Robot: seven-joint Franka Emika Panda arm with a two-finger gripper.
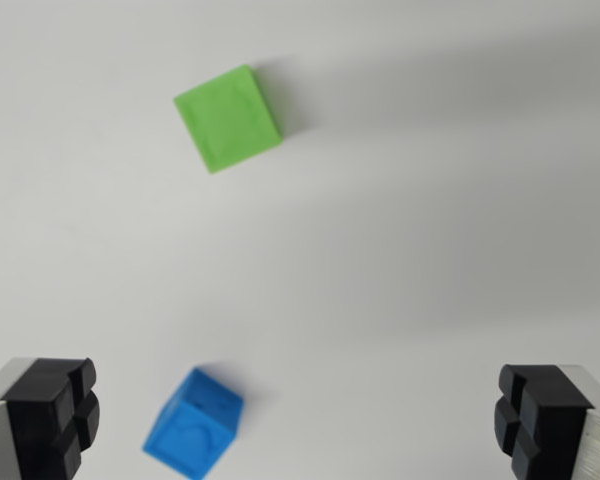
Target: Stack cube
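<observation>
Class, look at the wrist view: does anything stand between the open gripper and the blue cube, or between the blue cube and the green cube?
Nothing visible does. The gripper is open and holds nothing; the blue cube lies near its finger on the wrist view's left. Only bare white table separates it from the green cube.

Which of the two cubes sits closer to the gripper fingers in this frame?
The blue cube, low in the wrist view beside the finger on the view's left. The green cube lies farther up, well clear of the open gripper.
</observation>
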